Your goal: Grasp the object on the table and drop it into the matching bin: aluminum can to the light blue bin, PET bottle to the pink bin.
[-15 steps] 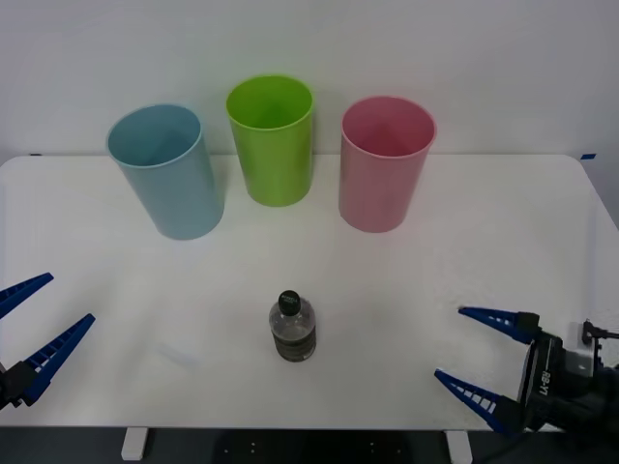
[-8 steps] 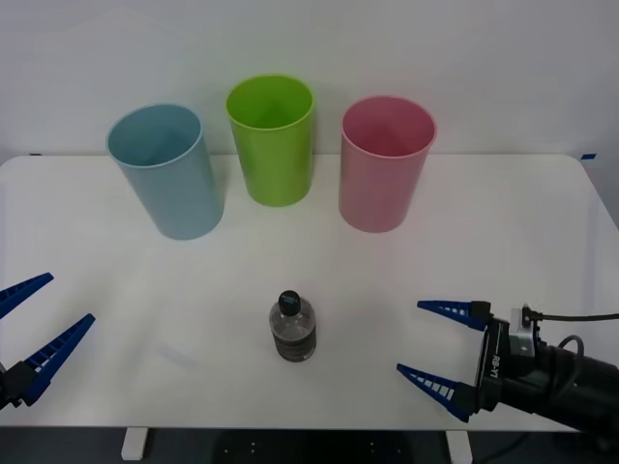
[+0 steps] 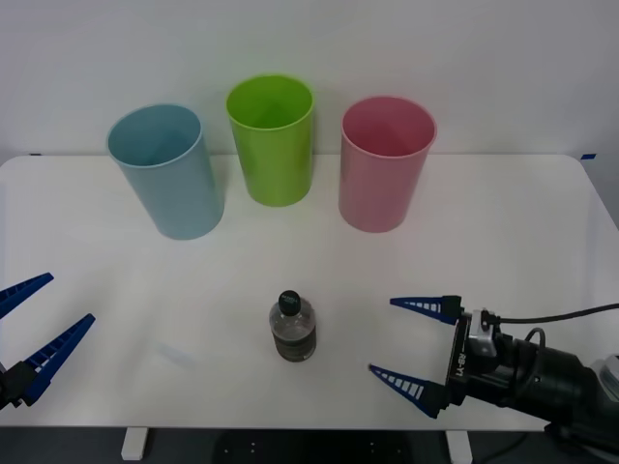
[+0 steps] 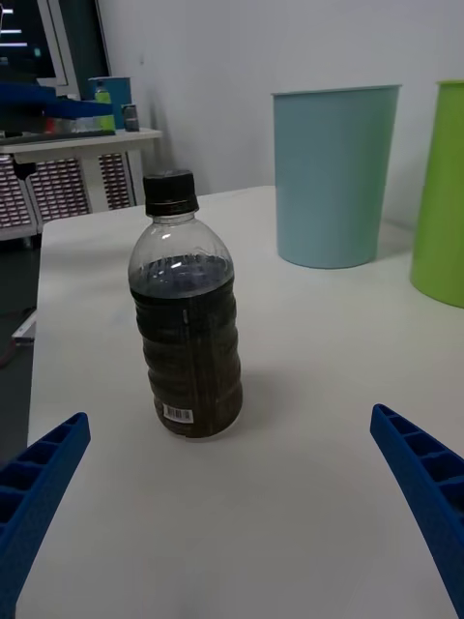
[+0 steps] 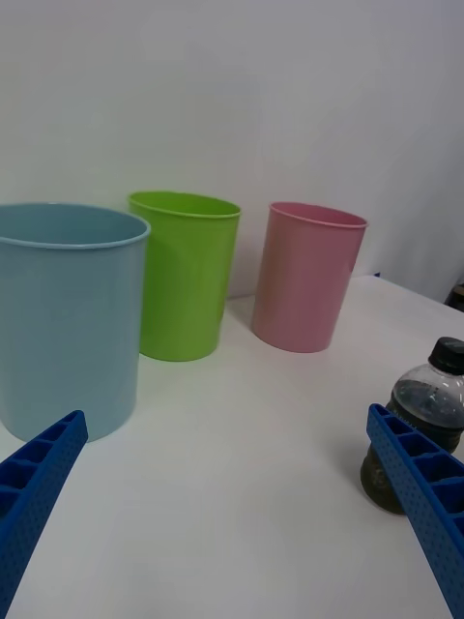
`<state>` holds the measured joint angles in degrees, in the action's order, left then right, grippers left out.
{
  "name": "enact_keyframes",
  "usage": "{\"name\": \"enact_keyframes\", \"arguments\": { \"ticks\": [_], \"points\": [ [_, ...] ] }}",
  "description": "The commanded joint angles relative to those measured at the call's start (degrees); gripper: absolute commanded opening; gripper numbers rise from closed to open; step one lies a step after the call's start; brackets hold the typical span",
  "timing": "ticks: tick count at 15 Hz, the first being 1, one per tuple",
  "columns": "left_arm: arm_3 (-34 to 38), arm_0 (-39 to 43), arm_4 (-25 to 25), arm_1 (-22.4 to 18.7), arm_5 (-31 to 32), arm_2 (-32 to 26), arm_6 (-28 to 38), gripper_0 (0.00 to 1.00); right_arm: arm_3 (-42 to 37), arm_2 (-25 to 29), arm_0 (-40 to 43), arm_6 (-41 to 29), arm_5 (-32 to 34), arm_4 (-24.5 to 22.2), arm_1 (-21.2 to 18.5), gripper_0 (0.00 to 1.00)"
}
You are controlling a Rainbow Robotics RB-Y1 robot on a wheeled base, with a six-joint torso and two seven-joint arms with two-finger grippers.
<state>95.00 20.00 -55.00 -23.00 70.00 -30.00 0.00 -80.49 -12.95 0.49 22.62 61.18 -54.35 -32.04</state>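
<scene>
Well above the near left corner of the white table (image 3: 542,222), the left gripper (image 3: 27,333) hangs with its blue ribbed fingers spread wide and nothing between them; the PET bottle (image 3: 293,329) stands well off to its right, and in the left wrist view the bottle (image 5: 418,427) sits partly behind one finger. Ahead of that gripper and across the table stand the light blue bin (image 3: 166,172), then the lime green bin (image 3: 272,140), then the pink bin (image 3: 382,163), all upright in a row near the far edge. Further right, the right gripper (image 3: 414,343) reaches in low from the near right edge, its arm lying nearly level over the tabletop and its fingers pointing leftward toward the bottle. Its jaws are wide apart and hold nothing. The bottle stands upright just beyond its fingertips, not yet between them; in the right wrist view the bottle (image 4: 187,314) is centred ahead of the gap, cap up, dark liquid filling most of it.
</scene>
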Motion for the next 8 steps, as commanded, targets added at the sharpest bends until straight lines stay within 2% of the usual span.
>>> {"name": "enact_keyframes", "arguments": {
  "ticks": [1, 8],
  "points": [
    [0.0, 0.0, 0.0, 0.0, 0.0, 0.0, 0.0, 1.0, -0.02, -3.75, -1.89, 0.23, -3.79, 0.04, 0.23, 1.0],
    [0.0, 0.0, 0.0, 0.0, 0.0, 0.0, 0.0, 1.0, -0.02, -10.51, -4.88, 0.49, -9.77, 0.04, 1.37, 1.0]
  ]
}}
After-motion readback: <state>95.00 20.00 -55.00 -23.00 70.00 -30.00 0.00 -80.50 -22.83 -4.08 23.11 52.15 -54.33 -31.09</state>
